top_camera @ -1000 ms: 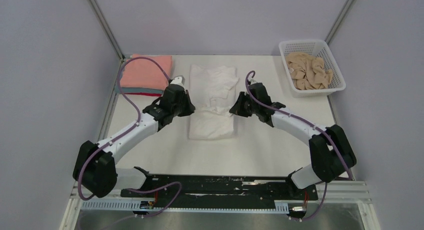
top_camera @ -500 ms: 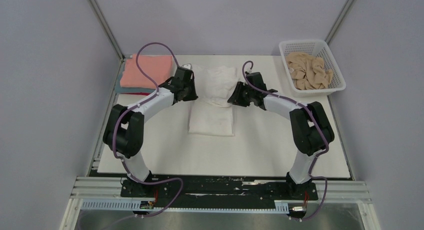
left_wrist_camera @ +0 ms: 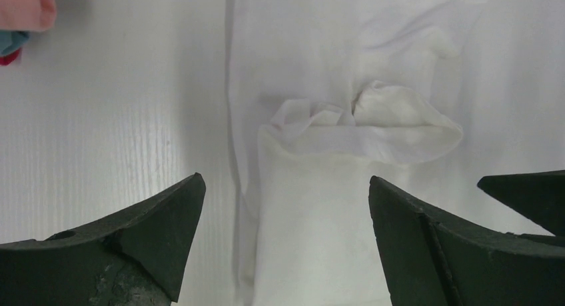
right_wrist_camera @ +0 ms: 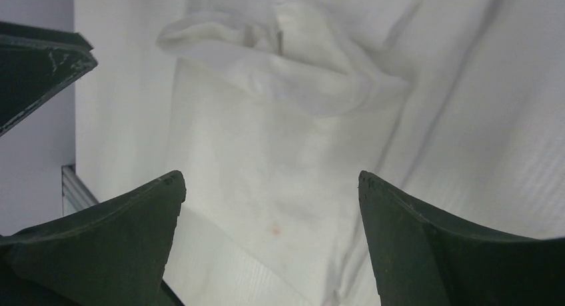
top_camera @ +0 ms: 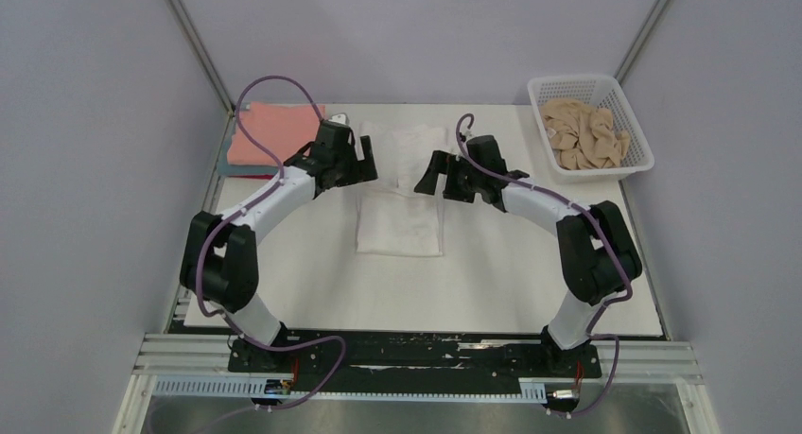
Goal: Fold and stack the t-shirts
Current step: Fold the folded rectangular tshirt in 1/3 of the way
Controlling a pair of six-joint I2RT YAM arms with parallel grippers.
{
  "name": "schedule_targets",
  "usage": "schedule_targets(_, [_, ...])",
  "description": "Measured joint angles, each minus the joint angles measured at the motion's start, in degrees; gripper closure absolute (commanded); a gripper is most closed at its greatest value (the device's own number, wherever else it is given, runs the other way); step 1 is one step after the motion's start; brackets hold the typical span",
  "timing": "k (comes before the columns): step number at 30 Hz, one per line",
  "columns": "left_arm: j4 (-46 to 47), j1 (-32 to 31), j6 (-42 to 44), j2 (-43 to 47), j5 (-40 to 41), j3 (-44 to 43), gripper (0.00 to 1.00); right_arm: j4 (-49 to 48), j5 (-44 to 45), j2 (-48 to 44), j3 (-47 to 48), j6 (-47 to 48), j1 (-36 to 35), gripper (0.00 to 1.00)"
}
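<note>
White t-shirt (top_camera: 400, 217) is lying in the middle of the table (top_camera: 312, 283) in the top view. It is folded into a long strip with a rumpled fold across its middle. The left gripper (top_camera: 363, 158) and the right gripper (top_camera: 427, 177) are hanging over the shirt's middle, one on each side. Both have their jaws wide apart and are holding nothing. A pink t-shirt (top_camera: 274, 131) is lying folded at the far left. A basket (top_camera: 638, 160) is standing at the far right with a tan t-shirt (top_camera: 582, 131) bunched inside. Grey walls are closing in the white table.

From the left wrist, I am seeing spread fingers (left_wrist_camera: 153, 219) over the white t-shirt, whose puffy fold is lying between them. A teal t-shirt (left_wrist_camera: 10, 43) and a red t-shirt (left_wrist_camera: 5, 58) are peeking out under the pink one at the top left.

From the right wrist, I am seeing wide fingers (right_wrist_camera: 126, 239) over the same puffy fold.
</note>
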State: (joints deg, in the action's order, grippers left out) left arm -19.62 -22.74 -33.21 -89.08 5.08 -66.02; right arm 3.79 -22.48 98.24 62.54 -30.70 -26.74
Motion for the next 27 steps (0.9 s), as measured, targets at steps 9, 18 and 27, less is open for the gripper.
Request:
schedule_targets(9, [1.3, 0.0, -7.7, 16.8, -4.4, 25.2, 0.00, -5.2, -5.7, 14.6, 11.3, 0.8, -6.7, 0.00])
schedule_targets(18, [4.2, 0.0, -11.7, 21.8, -9.2, 33.1, 0.01, -2.1, 5.8, 33.0, 37.4, 3.0, -5.1, 0.00])
schedule_targets(27, [10.1, 0.0, -12.0, 13.4, -11.8, 32.8, 0.35, -0.9, 14.2, 3.9, 6.8, 6.5, -4.9, 0.00])
